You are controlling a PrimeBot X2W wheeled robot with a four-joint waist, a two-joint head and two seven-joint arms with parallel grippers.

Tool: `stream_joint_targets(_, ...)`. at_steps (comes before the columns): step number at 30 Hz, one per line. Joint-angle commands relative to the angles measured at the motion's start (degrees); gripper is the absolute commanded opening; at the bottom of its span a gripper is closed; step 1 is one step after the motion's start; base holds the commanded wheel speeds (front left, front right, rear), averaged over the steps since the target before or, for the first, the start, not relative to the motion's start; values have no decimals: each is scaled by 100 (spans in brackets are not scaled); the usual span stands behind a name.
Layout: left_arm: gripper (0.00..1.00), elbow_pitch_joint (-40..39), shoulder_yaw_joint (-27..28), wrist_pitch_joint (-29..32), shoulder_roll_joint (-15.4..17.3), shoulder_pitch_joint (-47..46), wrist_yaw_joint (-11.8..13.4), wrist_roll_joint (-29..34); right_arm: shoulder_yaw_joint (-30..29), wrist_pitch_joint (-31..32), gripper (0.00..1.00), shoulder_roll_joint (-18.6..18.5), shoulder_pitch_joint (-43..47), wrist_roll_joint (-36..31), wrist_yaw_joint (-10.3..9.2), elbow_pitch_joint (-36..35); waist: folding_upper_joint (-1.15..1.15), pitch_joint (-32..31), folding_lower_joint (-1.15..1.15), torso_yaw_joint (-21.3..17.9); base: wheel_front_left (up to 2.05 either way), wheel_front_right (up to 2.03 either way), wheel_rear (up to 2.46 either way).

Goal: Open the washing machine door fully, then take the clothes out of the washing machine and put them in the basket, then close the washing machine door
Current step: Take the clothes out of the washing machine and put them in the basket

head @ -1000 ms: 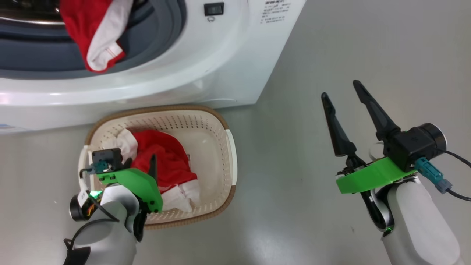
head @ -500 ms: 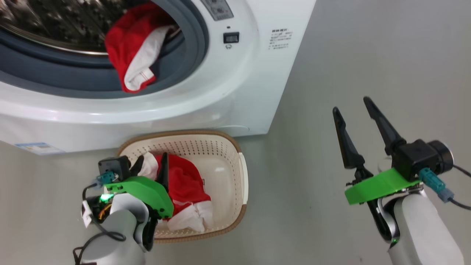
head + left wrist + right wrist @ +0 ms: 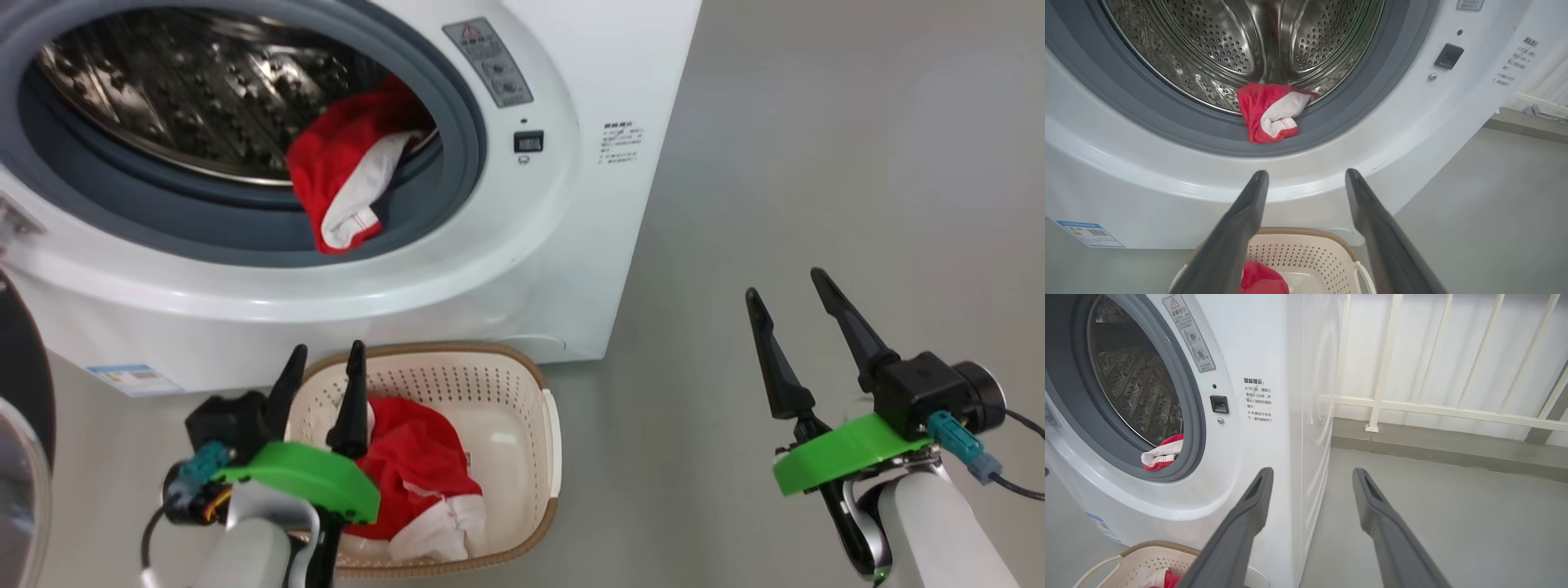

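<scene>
One smooth grey floor (image 3: 775,163) is carrying everything and giving back a dull sheen. At its far edge a cream-white railing (image 3: 1453,408) is standing in front of a pale wall. The washing machine (image 3: 571,269), a big white box, is sitting on the floor toward that far edge. The basket (image 3: 457,388) is resting on the floor just in front of the machine's base, its cream perforated walls topped by a brown rim. The washing machine door (image 3: 20,367) is hanging swung open at the machine's left, its black rim and clear glass showing at the head view's left margin.

Part of the clothes (image 3: 339,184), red with a white panel, is draping out of the perforated steel drum (image 3: 188,90) over the grey rubber ring (image 3: 204,237). A second red and white garment (image 3: 408,482) is lying crumpled inside the basket.

The left pincer (image 3: 326,349) is hovering above the basket's left rim, its fingers spread, released and gripping nothing, pointing toward the machine. The right pincer (image 3: 784,282) is hanging over bare floor, well apart from the machine's right side, likewise spread wide and empty.
</scene>
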Motion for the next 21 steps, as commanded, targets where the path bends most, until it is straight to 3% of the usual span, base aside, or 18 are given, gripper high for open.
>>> stream_joint_targets(1, 100, -344, 232, -69, 167, 166, 53, 85, 66, -36, 100, 13, 62, -29, 25, -128, 0, -206, 0, 22, 0, 0, 0)
stream_joint_targets(10, 100, -1880, 671, -70, 324, 1148, 150, 603, -116, -36, 100, 13, 355, -136, 25, -196, 0, -674, 0, -20, 0, 0, 0)
stream_joint_targets(21, 100, -2625, 1126, -70, 371, 2154, 307, 1084, -230, -36, 100, 13, 849, -309, 25, -365, 0, -1101, 0, -220, 0, 0, 0)
